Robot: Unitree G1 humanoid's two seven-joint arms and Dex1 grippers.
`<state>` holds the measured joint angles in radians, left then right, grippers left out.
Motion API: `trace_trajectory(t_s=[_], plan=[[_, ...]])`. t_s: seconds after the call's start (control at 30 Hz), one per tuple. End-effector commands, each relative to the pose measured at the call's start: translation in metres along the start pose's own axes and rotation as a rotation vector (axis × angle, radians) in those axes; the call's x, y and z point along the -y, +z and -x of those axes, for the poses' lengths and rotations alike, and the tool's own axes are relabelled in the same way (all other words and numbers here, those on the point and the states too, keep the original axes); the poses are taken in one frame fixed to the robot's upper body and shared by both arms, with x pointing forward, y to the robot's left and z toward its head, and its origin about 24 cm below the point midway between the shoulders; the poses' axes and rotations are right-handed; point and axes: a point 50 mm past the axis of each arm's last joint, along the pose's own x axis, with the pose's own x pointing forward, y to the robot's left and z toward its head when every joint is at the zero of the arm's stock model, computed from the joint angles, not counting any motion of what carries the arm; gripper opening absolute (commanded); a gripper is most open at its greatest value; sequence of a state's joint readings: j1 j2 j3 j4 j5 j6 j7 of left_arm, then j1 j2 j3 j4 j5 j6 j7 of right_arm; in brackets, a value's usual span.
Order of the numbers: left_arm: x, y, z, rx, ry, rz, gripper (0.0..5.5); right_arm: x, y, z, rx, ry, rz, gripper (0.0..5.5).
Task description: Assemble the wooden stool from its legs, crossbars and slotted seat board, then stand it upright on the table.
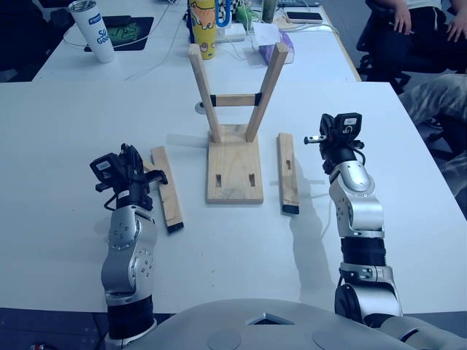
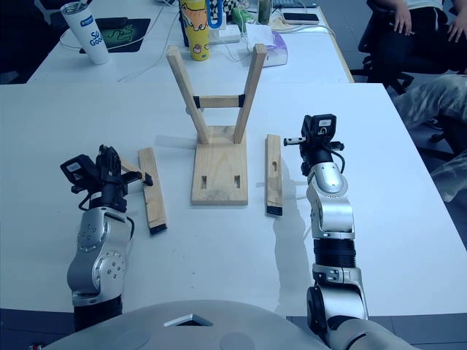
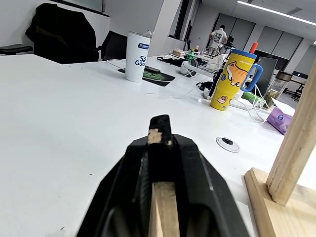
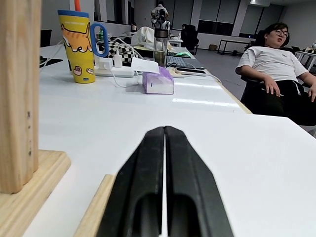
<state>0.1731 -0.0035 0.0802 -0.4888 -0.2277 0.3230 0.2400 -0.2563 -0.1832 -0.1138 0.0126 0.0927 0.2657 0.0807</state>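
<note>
The slotted seat board (image 1: 234, 173) lies flat mid-table. Two legs (image 1: 205, 91) stand up from its far end, joined by a crossbar (image 1: 236, 100). One loose leg (image 1: 287, 173) lies to the right of the board, another (image 1: 167, 189) to its left. My left gripper (image 1: 153, 177) sits low beside that left leg, shut on a short wooden bar (image 3: 163, 210) that shows between its black fingers (image 3: 185, 163). My right gripper (image 1: 312, 138) hovers just right of the right loose leg's far end, shut with nothing in it (image 4: 164, 133).
On the tables behind stand a white tumbler (image 1: 93, 29), a yellow cartoon mug (image 1: 203, 29), a purple tissue pack (image 1: 280, 48) and cables. A round cable grommet (image 1: 199, 108) sits behind the stool. The table's right edge lies close to my right arm.
</note>
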Motion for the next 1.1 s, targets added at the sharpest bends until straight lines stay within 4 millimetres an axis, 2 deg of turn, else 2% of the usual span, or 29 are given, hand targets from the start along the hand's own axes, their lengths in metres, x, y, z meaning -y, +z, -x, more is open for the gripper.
trace_trajectory(t_s=[0.03, 0.2, 0.4, 0.67, 0.8, 0.97, 1.1], plan=[[-0.02, -0.036, 0.011, -0.192, 0.074, -0.129, 0.46, 0.002, 0.001, 0.0, 0.0, -0.002, 0.011, 0.0], [-0.018, -0.038, 0.011, -0.179, 0.028, -0.198, 0.46, 0.001, 0.001, 0.0, 0.002, -0.006, 0.009, 0.0], [-0.008, -0.039, 0.008, -0.146, -0.1, -0.131, 0.46, 0.001, 0.002, -0.002, 0.005, -0.007, 0.007, 0.0], [-0.021, -0.05, 0.017, -0.104, -0.138, -0.066, 0.46, 0.001, 0.001, -0.001, 0.002, -0.01, 0.004, 0.0], [-0.023, -0.052, 0.019, -0.095, -0.174, -0.094, 0.46, 0.001, 0.0, 0.001, -0.001, -0.013, 0.001, 0.0], [-0.019, -0.044, 0.019, -0.05, -0.254, -0.151, 0.46, 0.002, -0.001, 0.002, -0.003, -0.021, -0.001, 0.0], [-0.024, -0.05, 0.022, -0.068, -0.253, -0.168, 0.46, 0.002, -0.001, 0.002, -0.002, -0.025, -0.003, 0.0]])
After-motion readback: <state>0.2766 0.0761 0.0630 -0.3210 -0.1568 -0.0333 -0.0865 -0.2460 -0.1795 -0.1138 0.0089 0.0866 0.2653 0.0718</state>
